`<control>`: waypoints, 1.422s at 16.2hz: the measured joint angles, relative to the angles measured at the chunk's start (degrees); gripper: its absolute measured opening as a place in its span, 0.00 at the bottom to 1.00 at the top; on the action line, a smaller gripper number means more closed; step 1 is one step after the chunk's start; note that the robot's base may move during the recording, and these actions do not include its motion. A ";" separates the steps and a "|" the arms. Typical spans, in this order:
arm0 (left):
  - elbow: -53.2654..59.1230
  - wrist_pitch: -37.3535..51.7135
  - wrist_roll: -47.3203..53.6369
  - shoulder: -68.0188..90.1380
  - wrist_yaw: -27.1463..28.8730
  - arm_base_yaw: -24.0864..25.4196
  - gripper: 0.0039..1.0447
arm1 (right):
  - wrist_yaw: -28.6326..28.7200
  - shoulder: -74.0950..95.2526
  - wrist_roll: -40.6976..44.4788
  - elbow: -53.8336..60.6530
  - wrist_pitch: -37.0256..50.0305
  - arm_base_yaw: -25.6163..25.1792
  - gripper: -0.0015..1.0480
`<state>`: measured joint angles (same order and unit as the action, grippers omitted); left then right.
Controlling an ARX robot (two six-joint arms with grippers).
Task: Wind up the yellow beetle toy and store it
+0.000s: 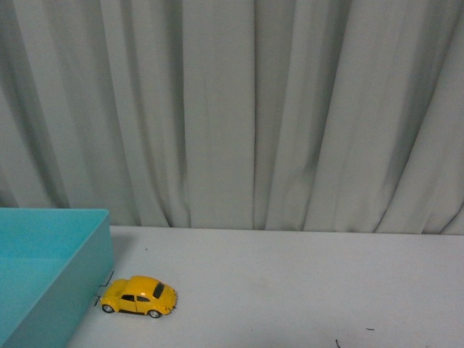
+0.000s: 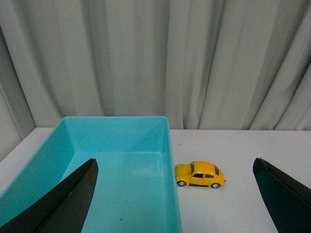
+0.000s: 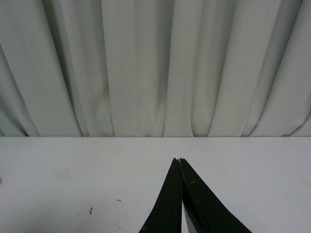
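Note:
The yellow beetle toy [image 1: 139, 296] stands on its wheels on the white table, right beside the outer wall of the turquoise bin [image 1: 93, 254]. It also shows in the left wrist view [image 2: 200, 174], next to the bin's wall [image 2: 171, 160]. My left gripper [image 2: 176, 180] is open wide and empty, held back from the toy and the bin, its black fingers [image 2: 73, 196] at the frame's lower corners. My right gripper [image 3: 179, 161] is shut and empty over bare table. Neither arm shows in the front view.
A grey pleated curtain [image 1: 239, 109] hangs behind the table's far edge. The bin's floor [image 2: 121, 189] is bare. Small dark specks lie on the table [image 3: 91, 210] near my right gripper.

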<state>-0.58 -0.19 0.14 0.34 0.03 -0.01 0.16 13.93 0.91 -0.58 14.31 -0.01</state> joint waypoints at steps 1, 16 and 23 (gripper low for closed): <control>0.00 0.00 0.00 0.00 0.00 0.00 0.94 | 0.00 -1.01 -0.02 0.00 -1.33 0.00 0.02; 0.00 0.00 -0.02 0.00 0.00 0.00 0.94 | -0.15 -13.79 -0.07 -0.02 -14.53 0.00 0.56; -11.04 -14.78 -16.04 17.86 9.64 -2.67 0.94 | -0.13 -13.79 -0.07 -0.04 -14.51 0.00 0.94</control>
<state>-11.62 -14.96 -15.90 18.20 9.67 -2.68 0.03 0.14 0.84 -0.62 -0.21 -0.01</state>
